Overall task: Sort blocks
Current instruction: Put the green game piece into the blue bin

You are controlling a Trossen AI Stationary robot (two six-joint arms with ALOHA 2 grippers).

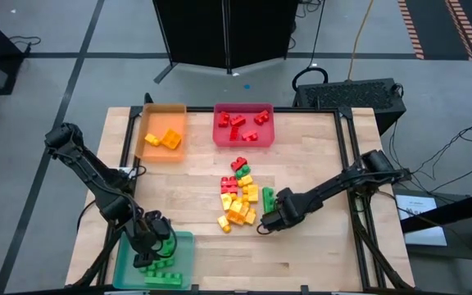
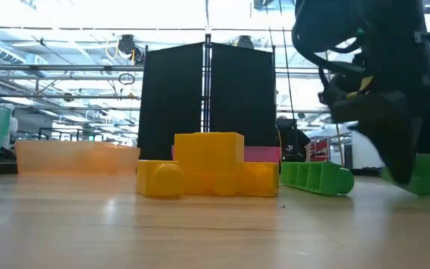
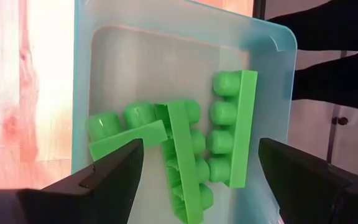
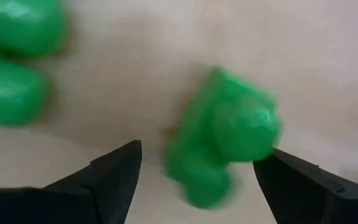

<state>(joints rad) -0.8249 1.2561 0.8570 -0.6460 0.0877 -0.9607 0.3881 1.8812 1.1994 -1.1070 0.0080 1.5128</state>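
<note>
Straddling a green block (image 4: 225, 134), the right gripper's (image 4: 197, 171) fingers gape; left gripper (image 3: 201, 162) gapes over teal tray (image 3: 82, 74).

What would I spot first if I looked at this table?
You'd first spot the bright pile of red, yellow and green blocks in the middle of the wooden table. The right claw hangs open at the pile's right edge, over a small green block. The left claw is open above the teal tray at the near left corner, where green blocks lie.
</note>
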